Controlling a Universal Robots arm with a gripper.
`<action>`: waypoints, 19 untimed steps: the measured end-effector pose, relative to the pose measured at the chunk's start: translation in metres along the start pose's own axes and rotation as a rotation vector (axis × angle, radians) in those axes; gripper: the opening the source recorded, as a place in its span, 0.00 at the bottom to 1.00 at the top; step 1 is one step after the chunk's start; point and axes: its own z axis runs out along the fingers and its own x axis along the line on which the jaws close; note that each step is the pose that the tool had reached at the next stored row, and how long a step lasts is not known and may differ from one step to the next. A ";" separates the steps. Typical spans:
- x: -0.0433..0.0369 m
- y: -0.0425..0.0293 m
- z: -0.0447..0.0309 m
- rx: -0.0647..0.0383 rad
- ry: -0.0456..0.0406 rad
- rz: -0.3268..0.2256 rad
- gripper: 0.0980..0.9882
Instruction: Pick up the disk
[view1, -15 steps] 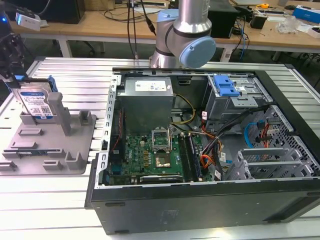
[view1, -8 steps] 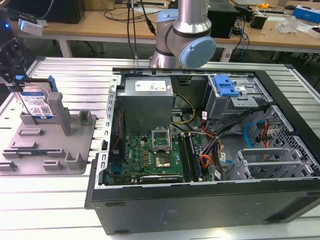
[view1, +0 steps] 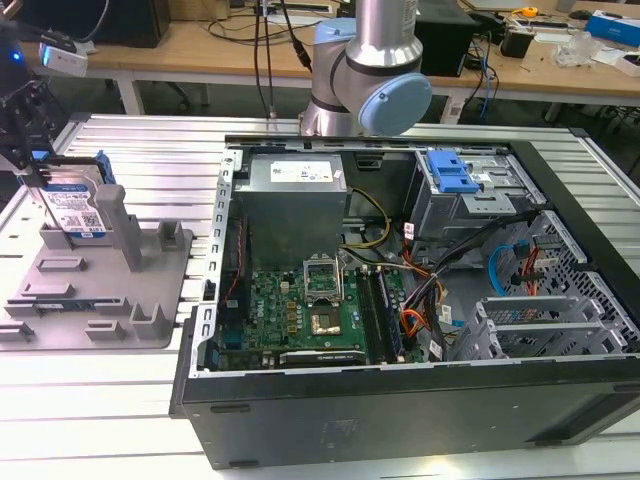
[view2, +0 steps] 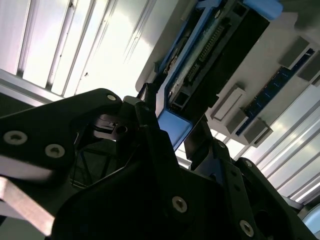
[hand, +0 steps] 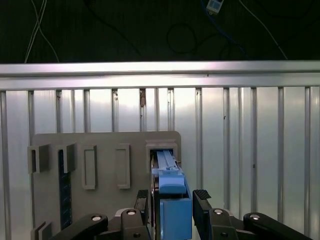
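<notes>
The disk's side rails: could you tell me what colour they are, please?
Blue, on the disk, clearest in the first wrist view.

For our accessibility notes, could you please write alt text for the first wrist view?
The gripper sits astride the blue-railed disk, which stands on edge at the grey fixture plate. The plate lies on a ribbed metal table.

disk (view1: 75, 205) upright on fixture plate (view1: 110, 295) | computer case (view1: 400, 410) — exterior view's right

Glare whitens the slatted table (view2: 105, 55) (the hand (view2: 175, 117) reads as silhouette).
</notes>
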 end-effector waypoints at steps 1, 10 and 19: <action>0.0000 0.0000 0.0002 0.000 0.0000 0.000 0.43; 0.0000 0.0002 0.0012 0.000 -0.0001 0.000 0.43; 0.0000 0.0006 0.0024 0.000 -0.0001 0.000 0.33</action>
